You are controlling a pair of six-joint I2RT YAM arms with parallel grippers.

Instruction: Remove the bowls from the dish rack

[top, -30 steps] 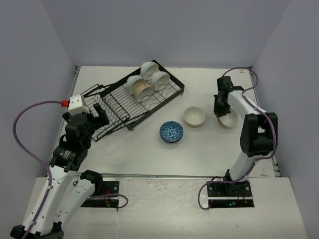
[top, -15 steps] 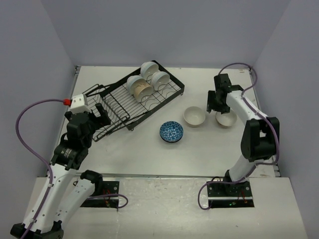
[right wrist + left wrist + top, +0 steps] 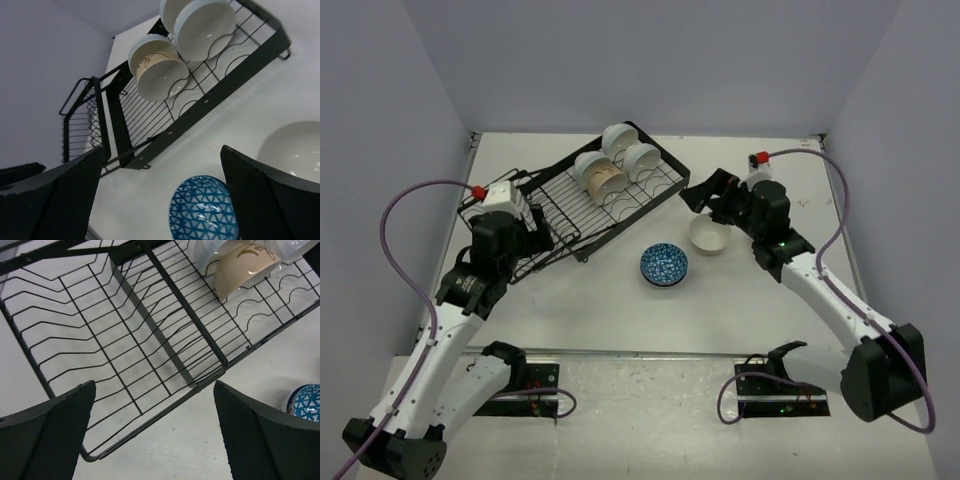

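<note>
We count seven bowls [image 3: 607, 180]: four in the one dish rack [image 3: 560, 200], three on the table [image 3: 620, 310] (a blue-patterned one [image 3: 664, 264], two white ones [image 3: 708, 235]).

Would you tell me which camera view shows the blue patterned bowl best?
The top external view: the blue patterned bowl sits whole and unobstructed on the table. The right wrist view shows its pattern larger, but the frame's bottom edge crops it. The left wrist view catches only a sliver at the right border.
</note>
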